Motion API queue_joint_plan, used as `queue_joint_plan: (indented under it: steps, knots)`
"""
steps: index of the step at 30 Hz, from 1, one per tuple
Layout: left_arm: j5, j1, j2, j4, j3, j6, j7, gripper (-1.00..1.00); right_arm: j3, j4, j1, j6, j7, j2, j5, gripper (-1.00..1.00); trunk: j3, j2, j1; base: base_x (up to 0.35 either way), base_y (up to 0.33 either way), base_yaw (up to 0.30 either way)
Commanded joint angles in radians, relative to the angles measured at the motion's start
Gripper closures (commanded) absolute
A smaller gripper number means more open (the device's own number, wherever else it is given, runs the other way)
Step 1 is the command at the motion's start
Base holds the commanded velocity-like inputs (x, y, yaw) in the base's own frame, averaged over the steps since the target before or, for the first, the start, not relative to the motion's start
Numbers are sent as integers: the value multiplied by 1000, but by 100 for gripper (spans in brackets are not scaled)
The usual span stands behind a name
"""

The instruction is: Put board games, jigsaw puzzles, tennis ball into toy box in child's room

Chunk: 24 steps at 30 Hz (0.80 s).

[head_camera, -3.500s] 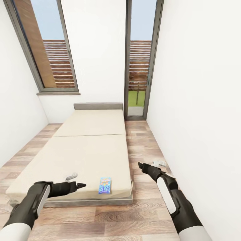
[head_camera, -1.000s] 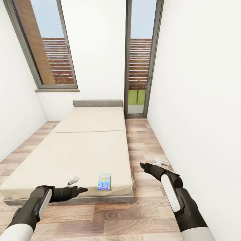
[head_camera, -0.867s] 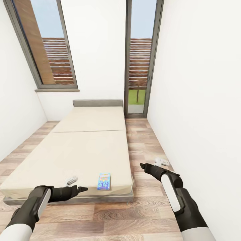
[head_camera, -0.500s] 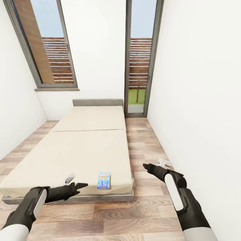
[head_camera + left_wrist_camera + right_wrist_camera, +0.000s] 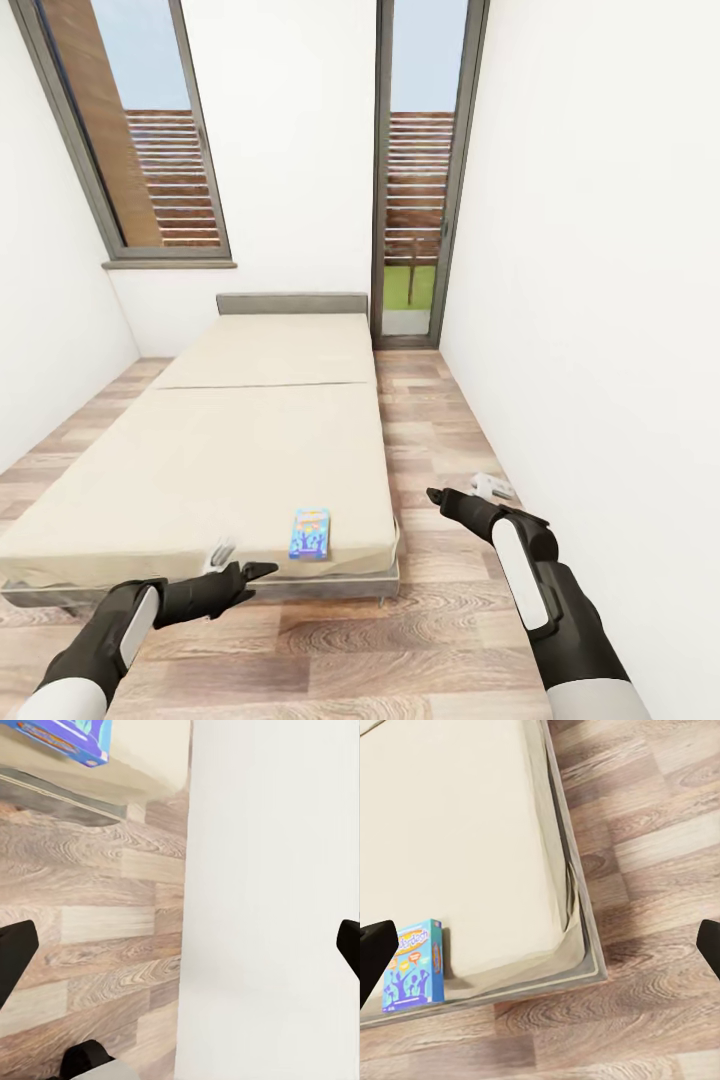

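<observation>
So on the far left of the head view there's a tall grey-framed window (image 5: 140,140) in the upper left corner, with white wall under it. Down in the lower left the left gripper (image 5: 262,571) hangs over the wood-plank floor (image 5: 330,640) right at the foot of the bed (image 5: 250,440). In its own wrist view the two dark fingertips (image 5: 15,956) sit at opposite edges of the frame, so it's spread wide with nothing in it.

Middle of the frame: the beige two-part mattress runs back to a low grey headboard (image 5: 292,303). The small blue board game (image 5: 310,533) lies flat on the mattress near the foot edge, bottom centre, just right of the left gripper. You can see it in the right wrist view too (image 5: 414,973).

Right of that, a narrow glass door (image 5: 415,170) at the top. Lower right, the right gripper (image 5: 433,495) floats over bare floor beside the bed, also wide open and empty, near the white wall (image 5: 600,300).
</observation>
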Motion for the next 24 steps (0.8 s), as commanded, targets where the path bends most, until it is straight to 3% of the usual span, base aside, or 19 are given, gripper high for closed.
queue_joint_plan:
  steps: [1, 7, 12, 16, 19, 24]
  knots:
    - [3, -1, -13, 6, 9, -12, -2, -100, -1, -2, -1, 4, -8, 1, -11, -100, -4, -8, 4, 0, 0, 0]
    - [7, -1, -47, 71, 22, -107, 2, -100, -2, -2, -1, 4, -8, 1, -12, -100, -23, -50, 27, 0, 0, 0]
    - [9, -1, -53, 110, 37, -133, -4, -100, -2, 1, -1, 4, -8, 1, -13, -100, -39, -85, 46, 0, 0, 0]
    - [10, -1, -47, 117, 56, -139, -16, -100, -2, 4, -1, 4, -8, 1, -13, -100, -45, -99, 54, 0, 0, 0]
    - [25, -1, -36, 119, 92, -137, -37, -100, -2, 6, -1, 3, -8, 1, -13, -100, -45, -99, 54, 0, 0, 0]
    - [37, -2, -4, 118, 121, -130, -88, -100, -2, 7, -1, 4, -8, 1, -14, -100, -45, -99, 54, 0, 0, 0]
